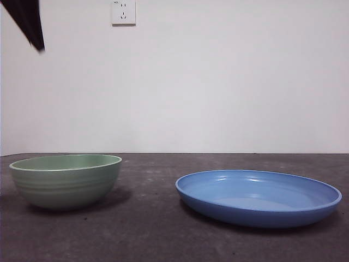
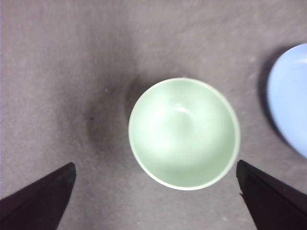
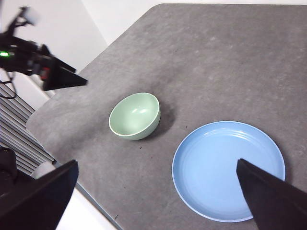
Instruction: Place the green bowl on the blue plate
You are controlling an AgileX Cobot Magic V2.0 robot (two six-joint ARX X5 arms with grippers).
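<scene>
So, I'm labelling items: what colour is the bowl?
Pale mint green bowl, lighter at the rim; the front view shows it best.

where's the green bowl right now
In the front view the green bowl sits upright on the table, left of the blue plate and apart from it, below the left gripper.

In the left wrist view the picture's edge cuts off most of the blue plate (image 2: 293, 96). The green bowl's (image 1: 66, 180) inside is hidden in the front view.
</scene>
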